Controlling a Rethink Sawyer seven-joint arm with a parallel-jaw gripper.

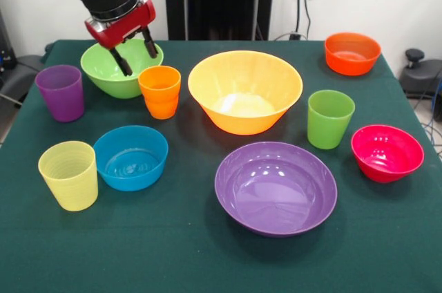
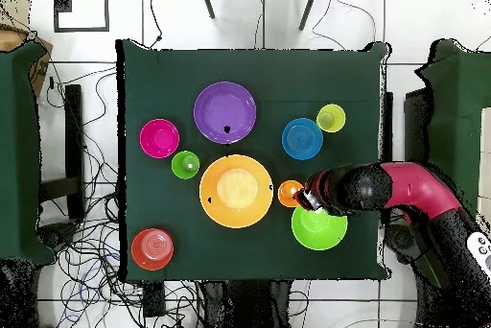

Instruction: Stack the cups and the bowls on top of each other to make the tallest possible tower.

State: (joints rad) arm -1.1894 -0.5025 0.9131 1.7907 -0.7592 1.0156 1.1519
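Green cloth covers the table (image 1: 186, 265), a dark felt-like surface that should keep light plastic from sliding, and everything on it stands apart from its neighbours, so no tower exists yet. Largest is the orange-yellow bowl (image 1: 244, 90), upright near the middle where a base would sensibly go; just in front of it, toward the camera, sits the wide purple bowl (image 1: 276, 186), also mouth up. The light green bowl (image 1: 116, 68) sits at the back left with the gripper (image 1: 136, 50) hanging over it, jaws spread apart and holding nothing, tips close above the bowl's rim, which reads as lining up on it or on the orange cup (image 1: 159, 91) just beside. The blue bowl (image 1: 130, 157), pink-red bowl (image 1: 387, 153) and orange-red bowl (image 1: 352, 53) are scattered wide, the last at the far right corner. Smallest are the remaining cups: purple cup (image 1: 60, 92) at the left edge, pale yellow cup (image 1: 68, 175) beside the blue bowl, green cup (image 1: 330, 119) between the large bowl and the pink-red one. Around the table, the overhead view shows a pale tiled floor (image 2: 86, 56) strewn with cables (image 2: 81, 247).
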